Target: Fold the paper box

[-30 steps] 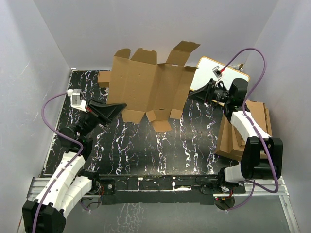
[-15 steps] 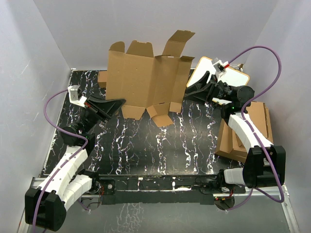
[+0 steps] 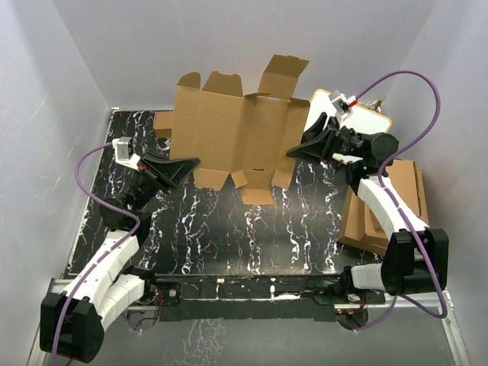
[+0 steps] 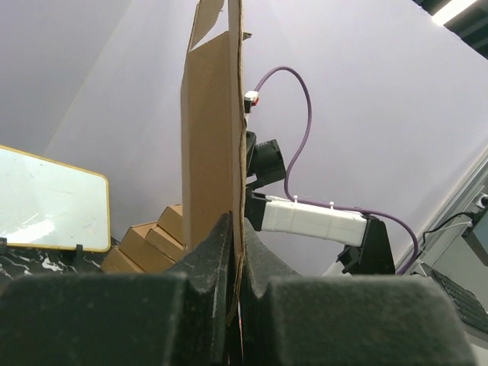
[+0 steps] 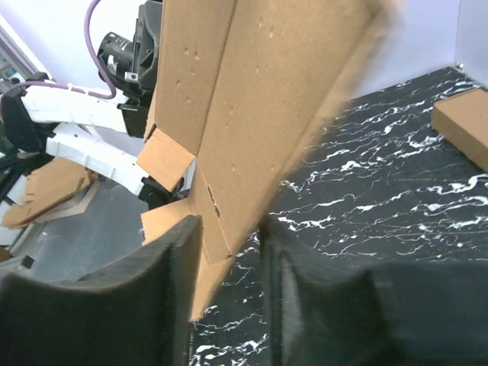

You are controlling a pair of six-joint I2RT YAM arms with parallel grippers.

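Black marble-patterned table (image 3: 229, 236) is the biggest thing before me, one slab under both my arms. One paper box (image 3: 232, 133), opened out into a wide brown cardboard sheet, is held upright over the back of the table. Three flaps stick up along its top edge and more hang along the bottom. One pile of brown cardboard boxes (image 3: 362, 221) lies at the right, beside my right arm. One white board with a yellow rim (image 3: 371, 122) sits in the back right corner, behind my right wrist. One small brown carton (image 3: 162, 123) lies at the back left, partly hidden behind the box. My two grippers are at the box's opposite ends. My left gripper (image 3: 191, 163) is pinched tight on the left edge, the card squeezed between its fingers. My right gripper (image 3: 293, 152) has one finger on either side of the lower right edge, jaws partly apart; I cannot tell whether they press the card.
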